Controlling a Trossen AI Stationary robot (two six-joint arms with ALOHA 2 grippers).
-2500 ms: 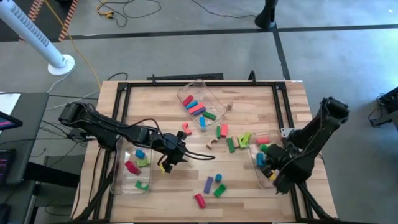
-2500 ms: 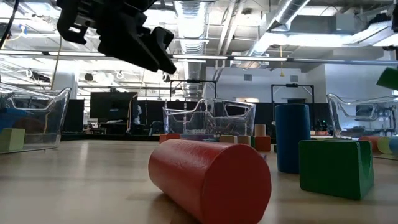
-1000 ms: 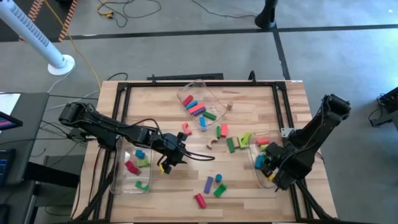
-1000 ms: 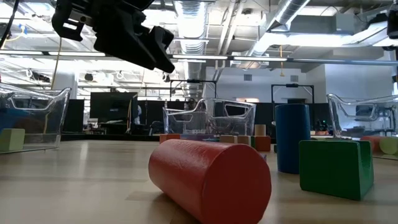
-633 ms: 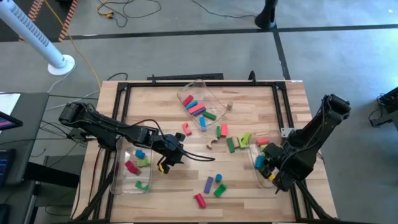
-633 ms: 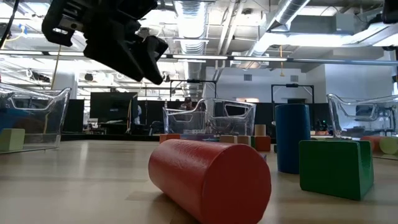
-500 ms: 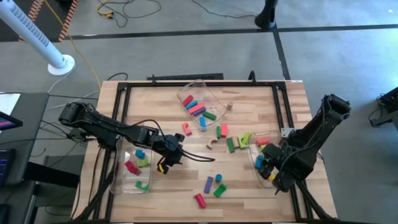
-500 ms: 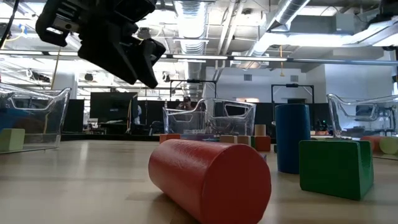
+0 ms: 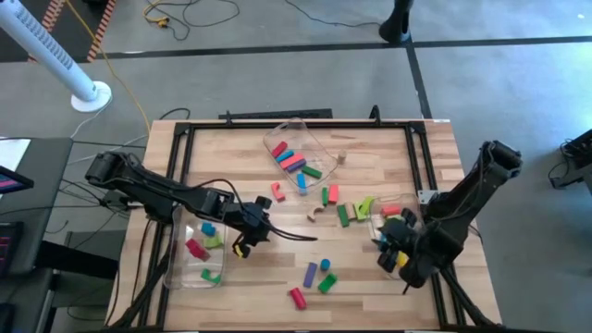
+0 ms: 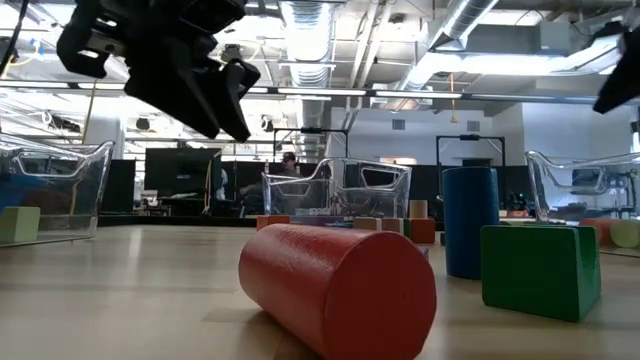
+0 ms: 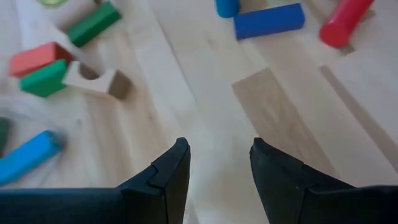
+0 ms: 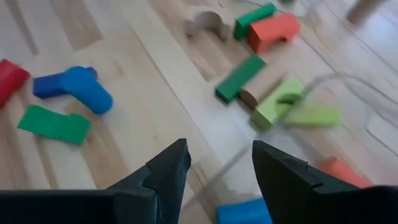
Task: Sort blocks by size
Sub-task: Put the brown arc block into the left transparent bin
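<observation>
Loose blocks lie on the wooden table between my arms: a tan arch (image 9: pixel 317 213), green bars (image 9: pixel 343 215), a red arch (image 9: pixel 277 191), and near the front edge a purple bar (image 9: pixel 311 274), a blue cylinder (image 9: pixel 325 266), a green block (image 9: pixel 326 282) and a red cylinder (image 9: pixel 297 297). My left gripper (image 9: pixel 246 242) hovers open beside the left bin (image 9: pixel 180 250), slanting down over bare wood (image 11: pixel 214 149). My right gripper (image 9: pixel 392 255) hangs open over the right bin's (image 9: pixel 379 242) left edge, looking at the blue cylinder (image 12: pixel 87 90) and green bar (image 12: pixel 239 78).
Three clear bins hold blocks: the left one, the right one, and one at the far middle (image 9: pixel 298 155). A black frame (image 9: pixel 277 123) runs round the table. In the low view the red cylinder (image 10: pixel 335 290) and green block (image 10: pixel 540 270) lie close in front.
My right gripper has risen from the right bin, rolled about its own line and drifted toward the table's left and near edge. My left gripper has tipped a little further down, staying nearly in place. My right gripper has let go of the green block it held; no other block has moved.
</observation>
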